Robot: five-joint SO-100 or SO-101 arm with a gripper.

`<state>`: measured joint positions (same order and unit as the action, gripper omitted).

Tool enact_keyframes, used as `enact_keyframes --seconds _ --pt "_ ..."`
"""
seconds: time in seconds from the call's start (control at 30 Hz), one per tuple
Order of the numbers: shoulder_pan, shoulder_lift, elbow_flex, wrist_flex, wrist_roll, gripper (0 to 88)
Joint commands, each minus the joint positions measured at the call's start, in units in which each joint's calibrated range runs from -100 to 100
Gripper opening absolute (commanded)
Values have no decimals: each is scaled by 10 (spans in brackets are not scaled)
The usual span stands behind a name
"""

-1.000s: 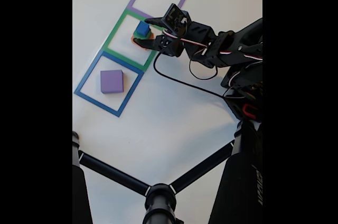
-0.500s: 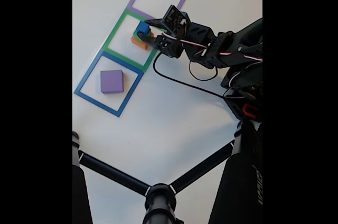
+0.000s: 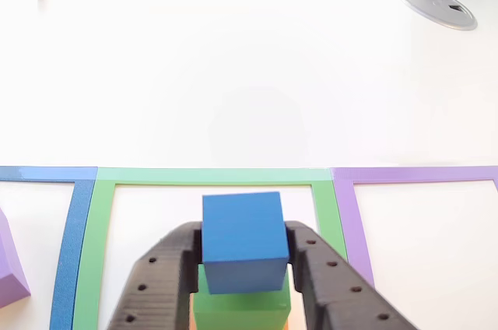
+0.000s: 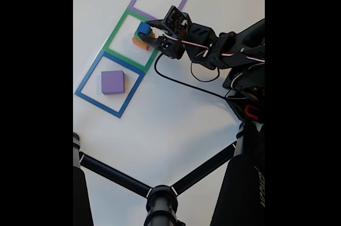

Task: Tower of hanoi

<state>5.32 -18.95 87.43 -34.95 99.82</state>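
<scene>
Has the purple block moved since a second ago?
No. In the fixed view the purple block sits at the same spot inside the blue square outline.

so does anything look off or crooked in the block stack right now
Nothing stands out. The blue cube sits squarely on the green block inside the green square, between the gripper fingers; the purple block lies flat in the blue square.

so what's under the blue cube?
The blue cube sits on a green block, orange block beneath. Gripper fingers hide the stack's sides.
</scene>
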Motion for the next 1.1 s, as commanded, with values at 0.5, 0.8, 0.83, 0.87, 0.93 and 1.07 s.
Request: enact_keyframes --seconds 0.5,0.8,0.83,0.87,0.93,1.07 --pt "-39 -356 -516 1040 2 32" --pt "-146 -357 -725 1251 2 26" --pt "-159 -358 -741 1262 2 26" --pt "-172 -361 -753 1273 2 26" --pt "-194 -366 -772 1289 2 26" --pt "-227 -376 -798 1315 2 24"
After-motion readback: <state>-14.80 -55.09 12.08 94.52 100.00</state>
